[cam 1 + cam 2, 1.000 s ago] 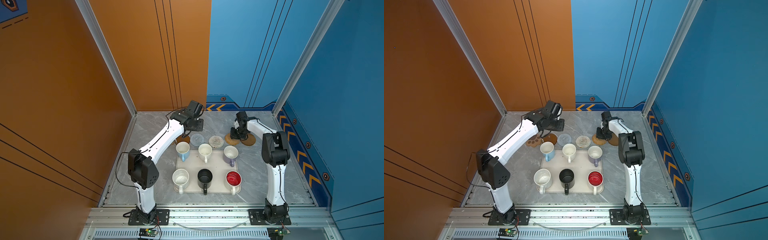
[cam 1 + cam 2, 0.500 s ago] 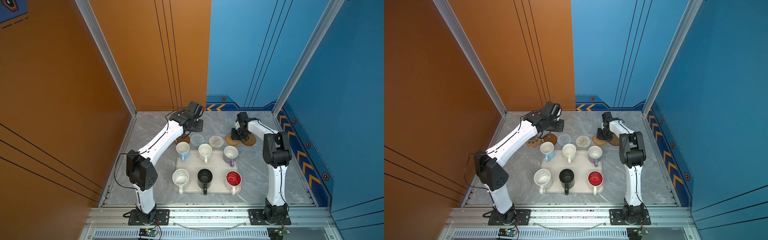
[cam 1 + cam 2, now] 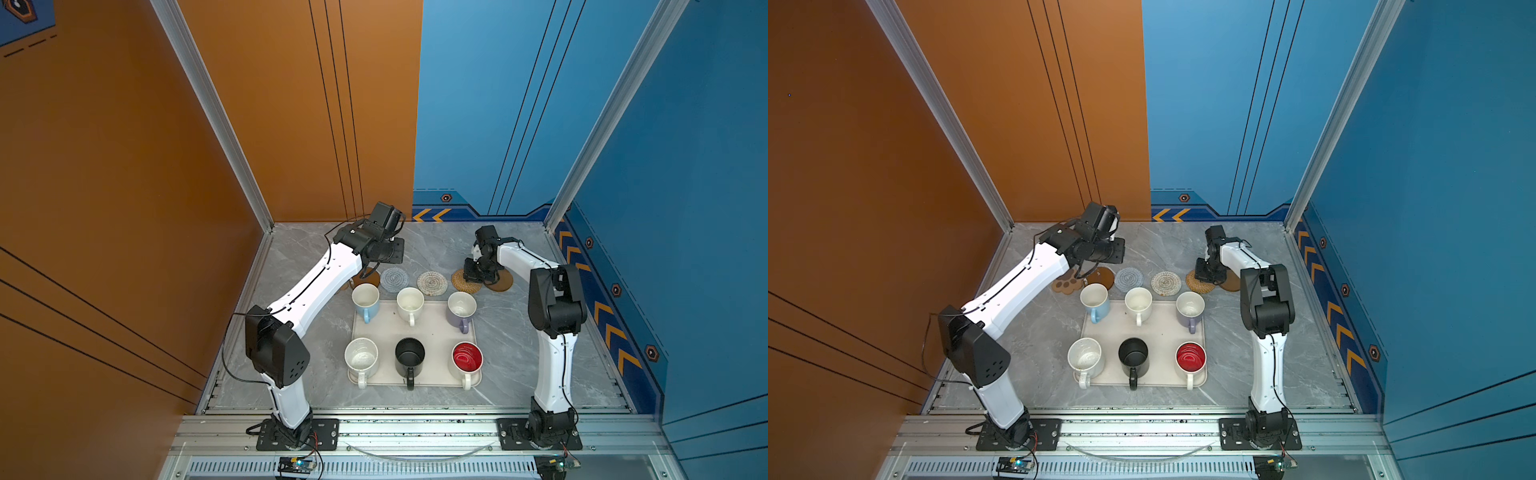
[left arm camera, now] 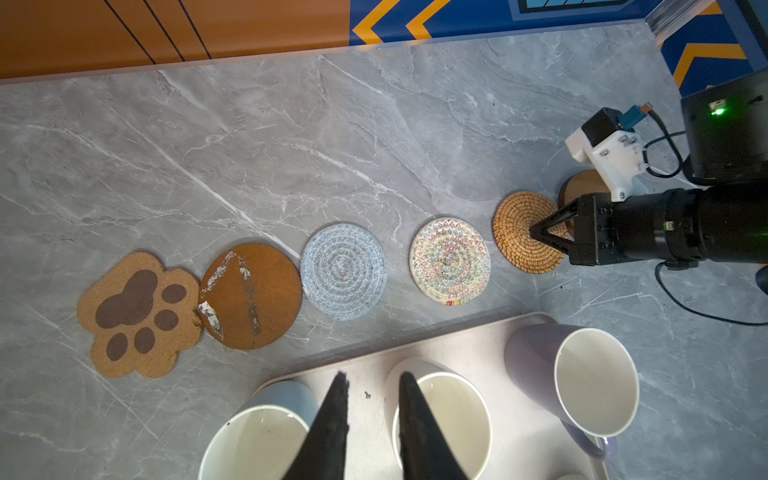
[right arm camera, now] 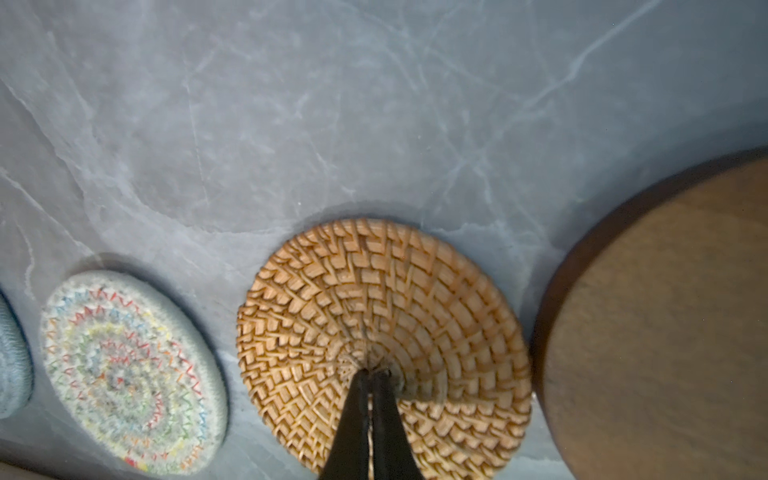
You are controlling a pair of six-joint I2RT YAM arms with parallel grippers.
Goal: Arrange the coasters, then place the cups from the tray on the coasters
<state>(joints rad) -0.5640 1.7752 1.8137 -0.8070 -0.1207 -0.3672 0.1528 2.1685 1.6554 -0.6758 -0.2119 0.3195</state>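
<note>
Six coasters lie in a row behind the tray [image 3: 434, 332]: paw-shaped [image 4: 137, 313], brown disc [image 4: 251, 297], grey-blue [image 4: 344, 271], woven white [image 4: 450, 261], golden rattan [image 5: 374, 299] and a second brown disc [image 5: 665, 324]. My right gripper [image 5: 374, 372] is shut, with its tips pressed on the rattan coaster's middle. The paw coaster touches the brown disc next to it. My left gripper [image 4: 371, 380] hangs open and empty above the tray, between the light blue cup [image 3: 365, 300] and the cream cup [image 3: 410, 302]. The lavender [image 3: 461, 307], speckled [image 3: 360, 357], black [image 3: 409, 355] and red-inside [image 3: 467, 357] cups also stand on the tray.
The orange and blue back walls [image 3: 415, 124] rise close behind the coaster row. Grey marble tabletop [image 3: 511, 353] shows on both sides of the tray. The cups' handles point toward the front rail [image 3: 415, 432].
The left arm's elbow has shifted a little. The right gripper has slid a little to the right, and the rattan coaster with it.
</note>
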